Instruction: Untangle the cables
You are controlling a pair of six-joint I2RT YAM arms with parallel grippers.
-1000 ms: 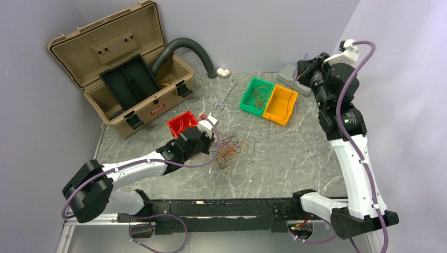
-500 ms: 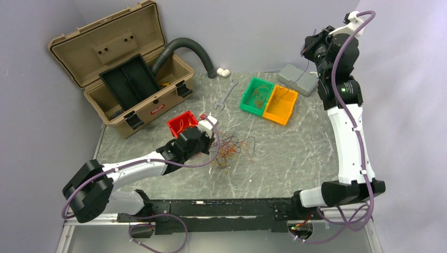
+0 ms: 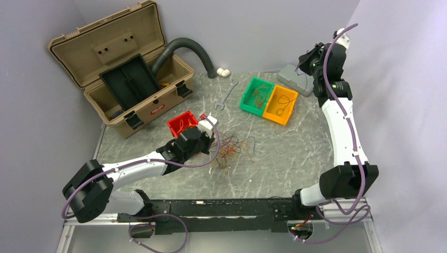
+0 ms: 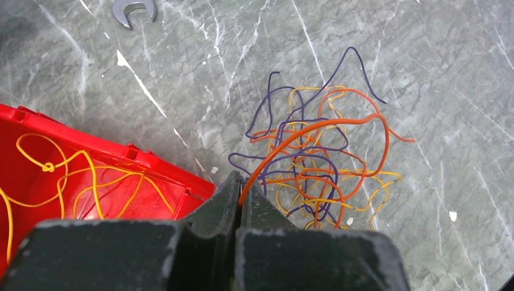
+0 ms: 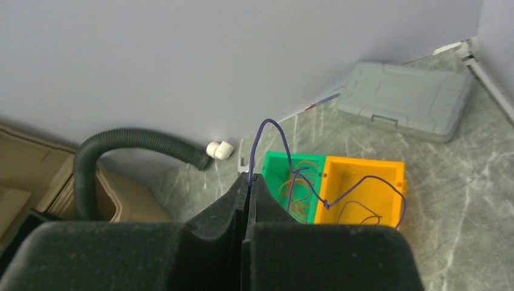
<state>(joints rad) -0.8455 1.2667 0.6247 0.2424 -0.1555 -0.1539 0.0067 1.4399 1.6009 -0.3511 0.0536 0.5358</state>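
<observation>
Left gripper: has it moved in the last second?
No. The left gripper holds its place beside the red bin, shut on an orange cable.

Orange, purple, yellow cables (image 4: 315,159), seemingly tangled

No writing can be read. The only lettered thing is a small red label (image 3: 157,109) on the front wall of the tan toolbox (image 3: 105,37), which stands open at the far left of the table (image 3: 295,153). The label sits between the two black latches and bears pale lettering, but the letters are too small and blurred to make out.
</observation>
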